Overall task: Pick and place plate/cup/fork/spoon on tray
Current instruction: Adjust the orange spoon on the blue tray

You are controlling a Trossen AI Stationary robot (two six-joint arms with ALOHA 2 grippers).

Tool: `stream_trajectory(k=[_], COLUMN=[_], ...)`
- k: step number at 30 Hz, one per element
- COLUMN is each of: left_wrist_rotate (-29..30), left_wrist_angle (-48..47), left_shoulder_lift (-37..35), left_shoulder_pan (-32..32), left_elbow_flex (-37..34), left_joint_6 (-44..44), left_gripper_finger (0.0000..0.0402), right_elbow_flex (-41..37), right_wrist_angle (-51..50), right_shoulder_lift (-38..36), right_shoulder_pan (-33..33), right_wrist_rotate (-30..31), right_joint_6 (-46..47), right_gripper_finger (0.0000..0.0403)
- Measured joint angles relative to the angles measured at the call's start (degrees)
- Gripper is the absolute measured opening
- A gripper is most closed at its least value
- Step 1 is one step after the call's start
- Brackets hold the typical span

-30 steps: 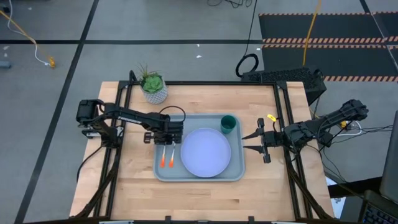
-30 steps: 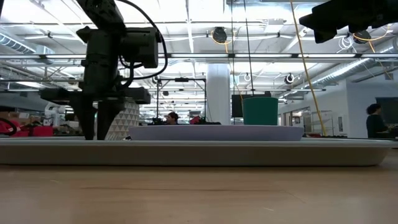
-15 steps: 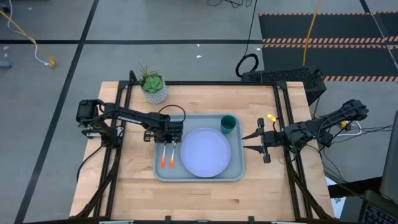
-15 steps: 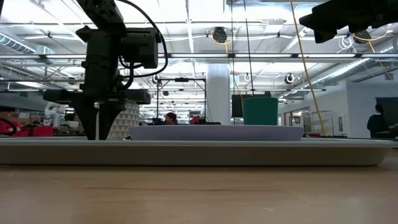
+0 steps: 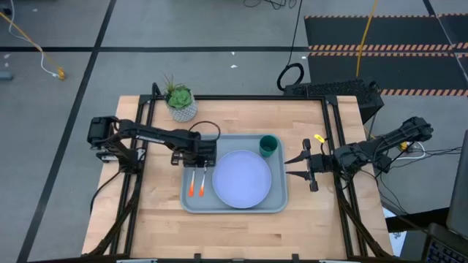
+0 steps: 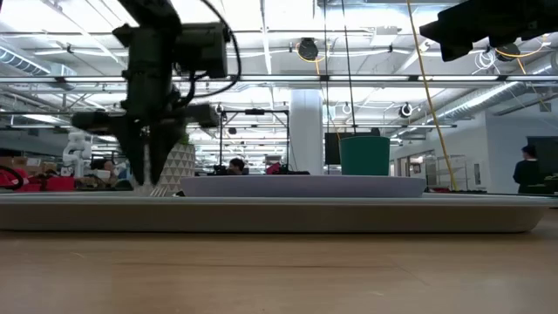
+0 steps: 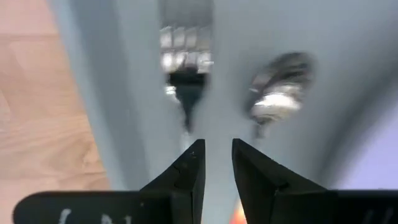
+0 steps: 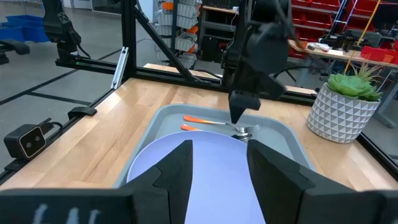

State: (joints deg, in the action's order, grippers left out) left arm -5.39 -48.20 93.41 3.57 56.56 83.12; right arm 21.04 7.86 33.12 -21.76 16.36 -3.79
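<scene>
The grey-blue tray point(image 5: 278, 201) lies mid-table. On it lie the lavender-blue plate point(image 5: 241, 179), the dark green cup point(image 5: 268, 145) standing at the far right corner, and the fork point(image 5: 191, 184) and spoon point(image 5: 201, 183) side by side left of the plate, orange handles toward the near edge. My left gripper point(image 5: 199, 162) hangs over their metal ends, fingers pointing down, narrowly open and empty; its wrist view shows the fork tines point(image 7: 185, 50) and spoon bowl point(image 7: 280, 87) below the gripper point(image 7: 216, 149). My right gripper point(image 5: 300, 166) waits open at the tray's right, also in its wrist view point(image 8: 219, 149).
A white pot with a green plant point(image 5: 180, 102) stands at the table's far left, behind the left arm. Black frame rails point(image 5: 333, 139) run along the table's left and right sides. Bare wood point(image 5: 234, 230) lies in front of the tray.
My left gripper has risen off the tray floor and now hangs above the fork and spoon, which lie where they were. My right arm has kept still.
</scene>
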Motion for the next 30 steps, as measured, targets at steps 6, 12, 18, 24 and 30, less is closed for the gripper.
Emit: stream_trajectory(k=[6, 12, 18, 24, 30], left_wrist_rotate=[2.67, 6.32, 6.49, 7.37, 13.62], left_wrist_angle=[-2.20, -1.47, -1.35, -1.67, -0.35], left_shoulder_lift=[-0.01, 0.38, 1.06, 2.70, 3.99], left_shoulder_pan=[-0.36, -3.95, -7.58, -10.04, -8.89], left_elbow_flex=[5.95, 5.80, 5.52, 5.57, 5.59], left_joint_6=[-0.85, 2.36, 3.64, 3.84, 1.82], left_gripper_finger=[0.0081, 0.0081, 0.0081, 0.0081, 0.0081], right_elbow_flex=[0.00, 0.00, 0.00, 0.00, 0.00], right_wrist_angle=[0.00, -0.26, -0.42, 0.21, 0.72], right_shoulder_lift=[0.02, 0.00, 0.00, 0.00, 0.04], right_shoulder_pan=[0.02, 0.00, 0.02, 0.02, 0.02], right_wrist_rotate=[0.00, 0.00, 0.00, 0.00, 0.00], right_joint_6=[0.08, 0.09, 0.11, 0.11, 0.09], right_gripper_finger=[0.0144, 0.0144, 0.0144, 0.0144, 0.0144])
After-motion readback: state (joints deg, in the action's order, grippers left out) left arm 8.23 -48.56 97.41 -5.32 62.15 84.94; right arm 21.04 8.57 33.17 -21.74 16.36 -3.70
